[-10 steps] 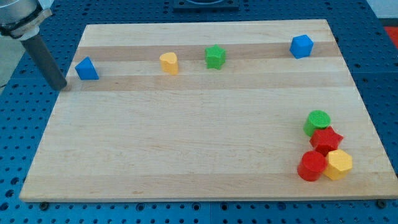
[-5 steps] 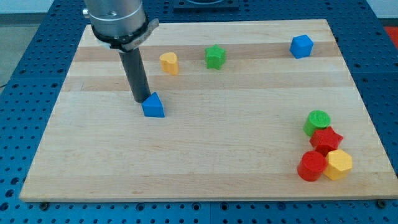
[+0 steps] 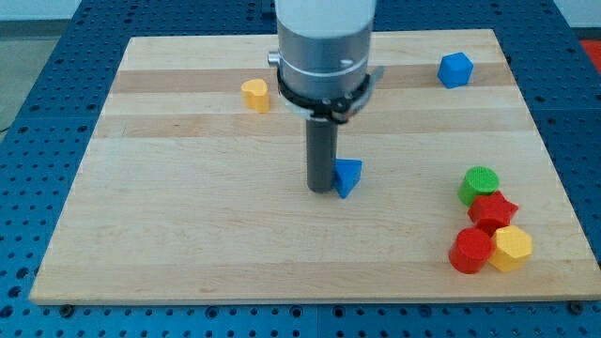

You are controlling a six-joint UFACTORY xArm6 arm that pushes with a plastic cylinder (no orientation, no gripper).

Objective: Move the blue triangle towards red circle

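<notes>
My desk [image 3: 188,235] is pale wood, smooth and matt, with lengthwise grain and a slightly darker plank band near the view's top. Around it lies a blue perforated metal-looking base [image 3: 38,56], faintly glossy. My rod is dark and matt down to my tip [image 3: 323,191]; the collar above it looks like brushed grey metal. The blue triangle [image 3: 348,176] and the red circle [image 3: 470,252] look like matt, smooth plastic.

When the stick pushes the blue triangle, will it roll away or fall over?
Probably neither. The blue triangle seems to sit on a flat face, so it should slide, not roll. It looks small and light. My tip touches its left side, and its slanted faces might make it twist. The red circle looks rounder, but it stands flat too.
</notes>
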